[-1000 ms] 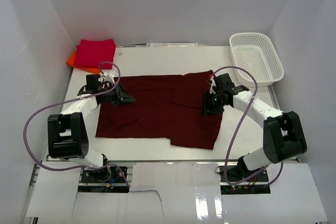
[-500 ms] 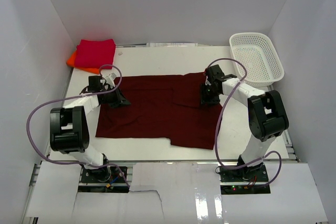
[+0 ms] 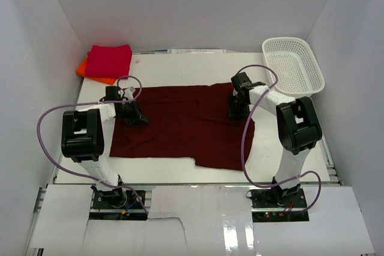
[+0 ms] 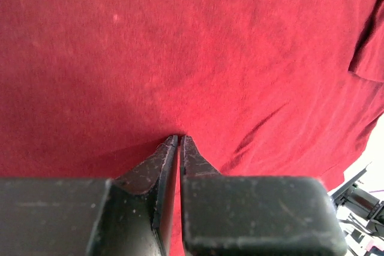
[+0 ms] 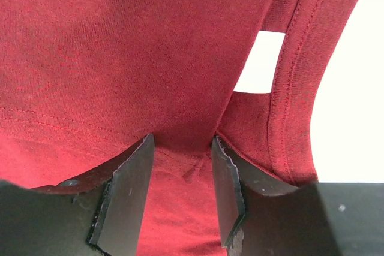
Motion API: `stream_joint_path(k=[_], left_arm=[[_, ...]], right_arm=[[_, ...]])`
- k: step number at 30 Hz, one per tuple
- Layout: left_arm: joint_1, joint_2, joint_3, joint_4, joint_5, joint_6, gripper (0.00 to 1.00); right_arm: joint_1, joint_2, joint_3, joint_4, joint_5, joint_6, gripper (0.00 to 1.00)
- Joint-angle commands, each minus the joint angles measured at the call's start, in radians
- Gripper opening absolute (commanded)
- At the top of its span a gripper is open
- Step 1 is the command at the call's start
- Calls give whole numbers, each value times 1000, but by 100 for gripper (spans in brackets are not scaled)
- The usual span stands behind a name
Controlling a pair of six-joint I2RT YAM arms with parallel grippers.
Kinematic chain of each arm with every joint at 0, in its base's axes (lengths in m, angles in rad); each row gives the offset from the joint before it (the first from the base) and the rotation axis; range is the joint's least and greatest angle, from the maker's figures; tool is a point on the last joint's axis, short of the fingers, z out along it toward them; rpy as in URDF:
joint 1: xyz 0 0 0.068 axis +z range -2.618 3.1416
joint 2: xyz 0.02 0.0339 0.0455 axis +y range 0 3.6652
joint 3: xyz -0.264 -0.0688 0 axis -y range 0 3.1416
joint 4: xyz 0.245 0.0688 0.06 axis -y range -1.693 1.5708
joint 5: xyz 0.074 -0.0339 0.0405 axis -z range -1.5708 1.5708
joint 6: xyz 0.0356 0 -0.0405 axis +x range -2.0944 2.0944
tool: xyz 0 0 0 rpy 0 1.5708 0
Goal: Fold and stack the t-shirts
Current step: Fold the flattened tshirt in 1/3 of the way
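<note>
The large dark maroon t-shirt (image 3: pixel 180 127) lies spread flat in the middle of the table. My left gripper (image 3: pixel 134 116) is at its left edge. In the left wrist view the gripper (image 4: pixel 179 138) has its jaws pressed together on a pinch of the maroon cloth (image 4: pixel 198 46), with creases running out from the tips. My right gripper (image 3: pixel 236 111) is at the shirt's right upper part. In the right wrist view the gripper (image 5: pixel 182 142) is open, tips down on the cloth (image 5: pixel 120 46) with a small ridge between them, beside the collar seam and a small white label (image 5: pixel 261 61).
The crimson-red shirt (image 3: pixel 109 60) lies folded on the orange one (image 3: pixel 82 68) at the far left corner. The white mesh basket (image 3: pixel 293 67) stands at the far right. White walls close in the table on three sides.
The right arm has swung in and back, bringing its gripper slightly further up the shirt's right upper part. The left gripper has shifted slightly left along the shirt's left edge.
</note>
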Motion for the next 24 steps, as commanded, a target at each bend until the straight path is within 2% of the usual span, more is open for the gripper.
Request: stream_joint_path(k=[1,11,15,24], left_arm=[[-15,36,34,-6,-50,27,18],[-43,237,209,-21,-100,36,17],[-44,283,279,-42,-95,33,17],[-44,393,445,-76,-80,18,18]], right_arm=[[0,35,33,-16,38,-13,50],[-21,132,113,-23,24,-19,50],[-65,170,173,-32,1,-27,50],[-176,296,393,-101,-49,-73,50]])
